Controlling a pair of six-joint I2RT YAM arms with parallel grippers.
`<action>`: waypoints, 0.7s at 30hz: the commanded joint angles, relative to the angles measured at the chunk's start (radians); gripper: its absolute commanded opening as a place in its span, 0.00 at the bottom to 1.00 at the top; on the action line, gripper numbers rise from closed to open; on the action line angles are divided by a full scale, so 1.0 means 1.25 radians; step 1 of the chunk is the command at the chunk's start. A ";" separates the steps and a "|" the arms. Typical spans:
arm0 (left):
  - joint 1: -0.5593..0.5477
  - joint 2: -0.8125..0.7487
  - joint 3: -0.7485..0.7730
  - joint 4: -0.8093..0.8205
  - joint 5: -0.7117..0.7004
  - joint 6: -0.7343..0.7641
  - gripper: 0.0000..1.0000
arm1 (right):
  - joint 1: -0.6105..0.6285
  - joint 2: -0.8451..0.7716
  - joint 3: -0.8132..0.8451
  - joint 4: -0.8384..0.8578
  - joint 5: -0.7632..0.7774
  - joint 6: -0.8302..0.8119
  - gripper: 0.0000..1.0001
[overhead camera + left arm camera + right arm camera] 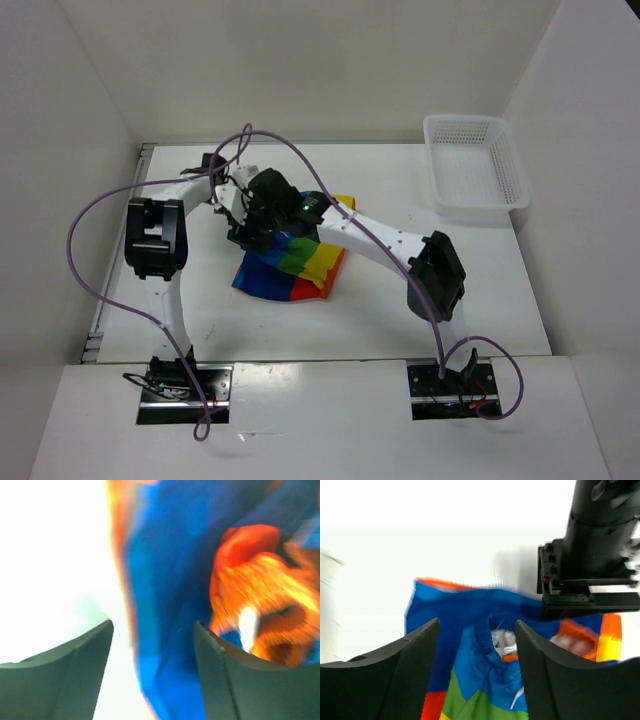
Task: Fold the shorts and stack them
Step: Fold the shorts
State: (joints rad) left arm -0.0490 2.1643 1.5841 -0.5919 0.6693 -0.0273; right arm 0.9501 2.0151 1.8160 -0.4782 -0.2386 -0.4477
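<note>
Left gripper (152, 626) and right gripper (476, 625) are shown with jaws spread wide and nothing held between them. Both are poised side by side over the far left edge of the shorts (290, 265). From there the striped cloth is spread toward the near right on the table (400, 320), so neither arm is judged nearer. A white basket (475, 165) is set well apart, far right.

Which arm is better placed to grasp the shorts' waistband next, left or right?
Probably right: the right gripper hangs open with the shorts' gathered blue waistband framed between its jaws. The left gripper, also open, straddles the fabric's edge, partly over the table.
</note>
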 commanded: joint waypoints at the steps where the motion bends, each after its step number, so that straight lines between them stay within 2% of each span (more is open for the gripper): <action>1: 0.061 -0.043 0.037 -0.043 -0.073 0.022 0.74 | -0.004 -0.095 0.070 0.001 -0.106 0.046 0.70; 3: 0.077 -0.066 0.082 -0.057 -0.089 0.022 0.76 | -0.011 -0.155 0.024 0.020 -0.082 0.046 0.75; 4: 0.086 -0.077 0.094 -0.065 -0.097 0.022 0.82 | -0.011 -0.176 -0.002 0.031 -0.063 0.039 0.76; 6: 0.094 -0.115 0.112 -0.086 -0.097 0.022 0.85 | -0.020 -0.242 -0.105 0.043 0.000 0.039 0.77; 7: 0.087 -0.144 0.112 -0.095 -0.063 0.022 0.85 | -0.031 -0.263 -0.182 0.052 0.024 0.039 0.77; 9: 0.069 -0.172 0.112 -0.128 -0.029 0.022 0.89 | -0.057 -0.316 -0.252 0.052 0.071 0.050 0.79; 13: -0.007 -0.199 0.005 -0.194 -0.060 0.022 0.90 | -0.064 -0.359 -0.426 0.045 0.122 0.059 0.80; 21: -0.069 -0.155 -0.115 -0.201 -0.068 0.022 0.89 | -0.064 -0.381 -0.557 0.045 0.167 0.189 0.82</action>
State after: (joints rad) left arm -0.1226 1.9392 1.4685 -0.8021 0.5838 -0.0223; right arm 0.8658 1.5661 1.1305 -0.4507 -0.0776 -0.3027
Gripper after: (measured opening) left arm 0.895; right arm 0.816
